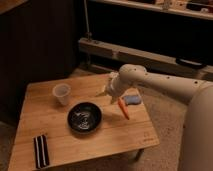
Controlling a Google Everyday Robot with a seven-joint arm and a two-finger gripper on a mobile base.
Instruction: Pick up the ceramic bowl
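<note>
The ceramic bowl [84, 118] is round, shallow and glossy black with a shiny inside. It sits on the low wooden table [100, 145], near the middle. My white arm reaches in from the right. The gripper [106, 91] hangs over the table just behind and to the right of the bowl, above its far rim and apart from it. A small translucent white plastic cup [62, 93] stands to the left of the gripper, behind the bowl.
An orange carrot [123, 108] lies right of the bowl, under my arm, with a blue object [133, 100] beside it. A black striped object [41, 150] lies at the table's front left. Dark shelving and a low ledge [150, 55] stand behind the table.
</note>
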